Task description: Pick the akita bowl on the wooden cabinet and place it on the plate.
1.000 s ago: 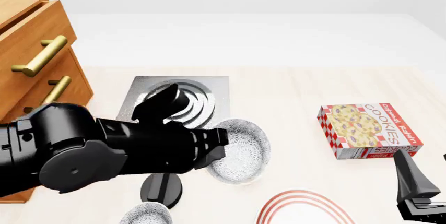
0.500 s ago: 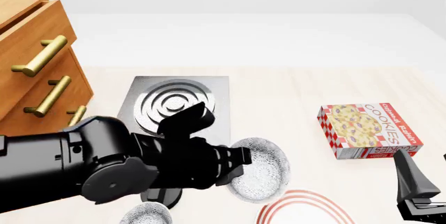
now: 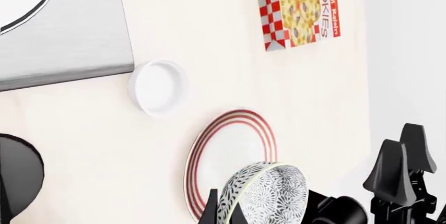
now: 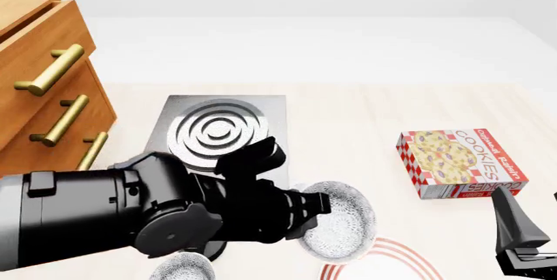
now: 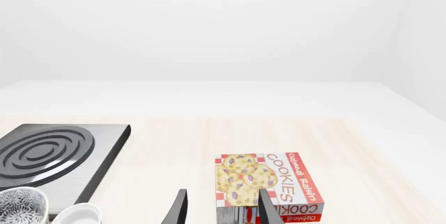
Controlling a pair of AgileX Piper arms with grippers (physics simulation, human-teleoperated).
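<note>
The akita bowl (image 4: 341, 222), white with fine black speckles, hangs tilted above the table with my left gripper (image 4: 315, 213) shut on its rim. In the left wrist view the akita bowl (image 3: 268, 195) sits between the fingers (image 3: 212, 209), over the near edge of the plate (image 3: 233, 151). The plate (image 4: 383, 257), white with red rings, lies at the front edge just right of the bowl. The wooden cabinet (image 4: 39, 91) stands at the far left, its top bare where it shows. My right gripper (image 5: 221, 209) is open and holds nothing, low at the front right (image 4: 520, 237).
A grey square stove (image 4: 218, 130) lies behind the bowl. A cookies box (image 4: 461, 162) rests at the right. A small white bowl (image 3: 159, 87) sits between stove and plate. A black round object (image 4: 205, 241) and another speckled round thing (image 4: 179, 269) are under my left arm.
My left arm has carried the akita bowl rightward and nearer, from beside the stove to the plate's edge. The right arm has not moved.
</note>
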